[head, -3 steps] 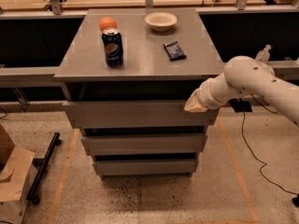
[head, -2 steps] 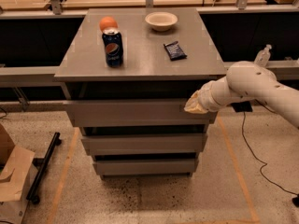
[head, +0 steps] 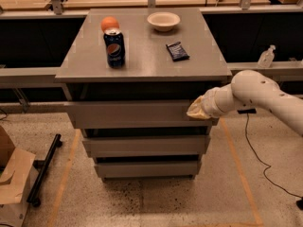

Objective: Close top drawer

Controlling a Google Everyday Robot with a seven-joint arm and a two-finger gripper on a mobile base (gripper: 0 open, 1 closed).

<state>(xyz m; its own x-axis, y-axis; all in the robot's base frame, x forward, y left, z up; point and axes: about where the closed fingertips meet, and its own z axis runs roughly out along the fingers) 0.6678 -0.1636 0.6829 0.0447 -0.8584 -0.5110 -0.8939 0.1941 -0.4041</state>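
The gripper (head: 198, 110), at the 3 o'clock end of the top drawer (head: 128, 115), is seen only as a pale lump. Its arm (head: 265, 93) is cut off by the picture's edge at 3 o'clock. The drawer's interior is hidden in shadow under the tabletop (head: 147, 63). The lower part of the orange (head: 109, 22) is masked by the can (head: 114, 48) at its 6 o'clock. The print on the packet (head: 177, 51) is too small to be read. The cardboard box (head: 14, 183) is cropped at 8 o'clock.
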